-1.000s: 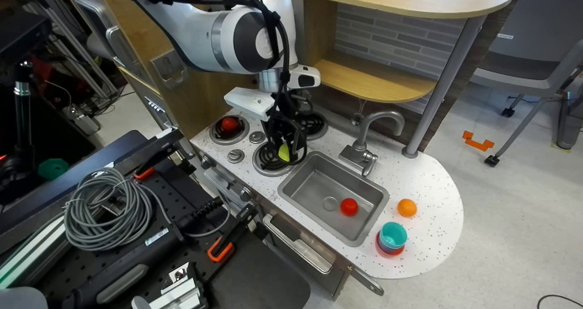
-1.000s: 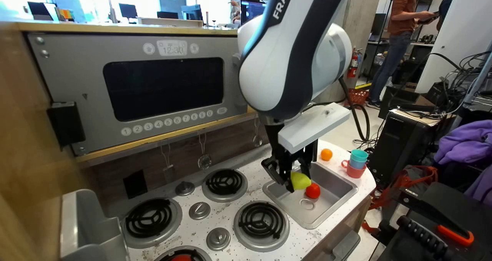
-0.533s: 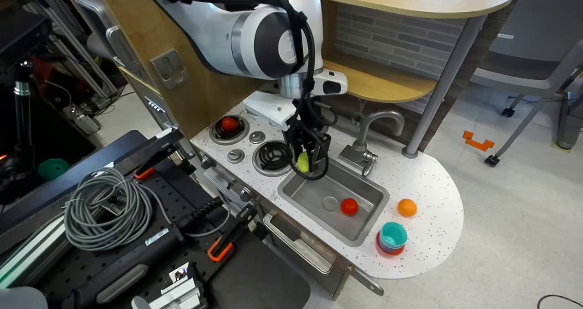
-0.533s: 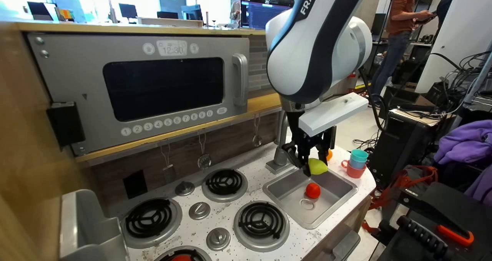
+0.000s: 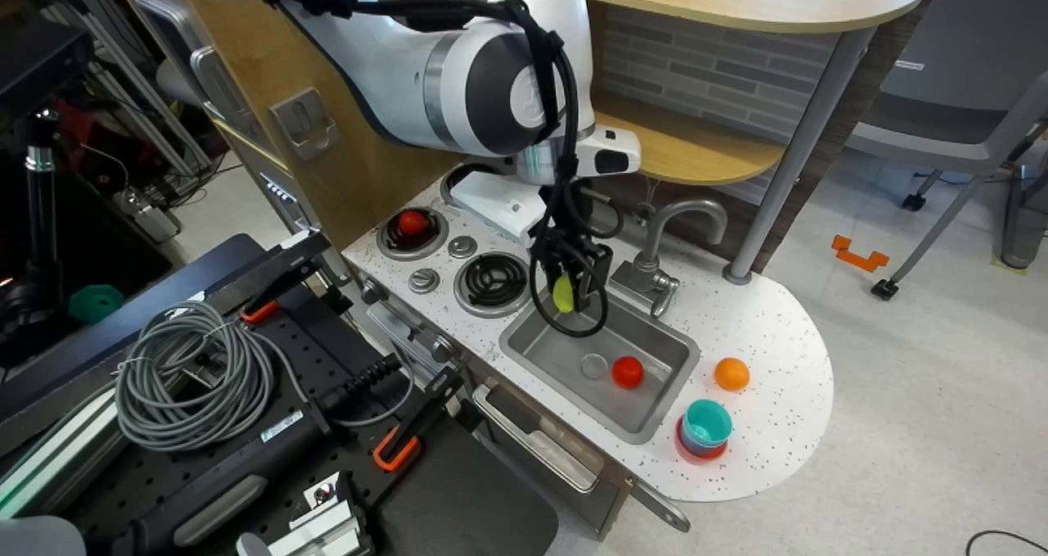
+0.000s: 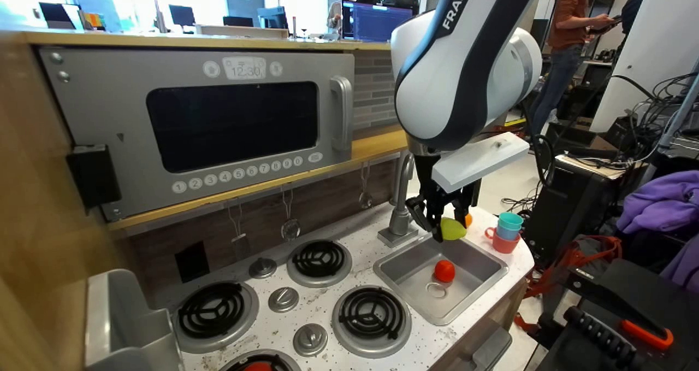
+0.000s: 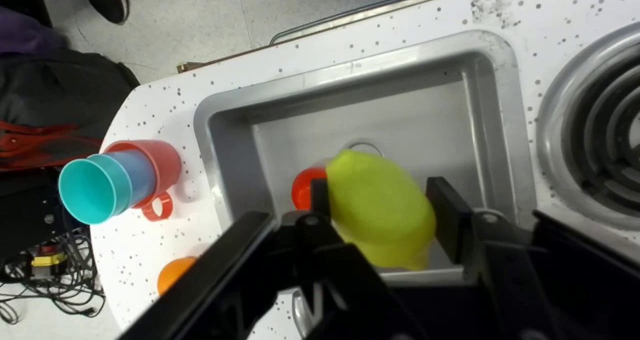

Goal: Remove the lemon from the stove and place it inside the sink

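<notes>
I've got a white, dark-speckled toy-kitchen countertop on my feed. Reading the clock from the ctr. of its inset metal sink in an exterior view, the rounded end is at approx. 4 o'clk. A faucet is mounted at 1, a gray post stands at 2. The coil burners w/ gray knobs are let in approx. 10–11. An orange rests at 3; the red mug, bottom of a cup stack, is upright at 4, near but apart. In the wrist view I see gray scuffs at 1:30.
</notes>
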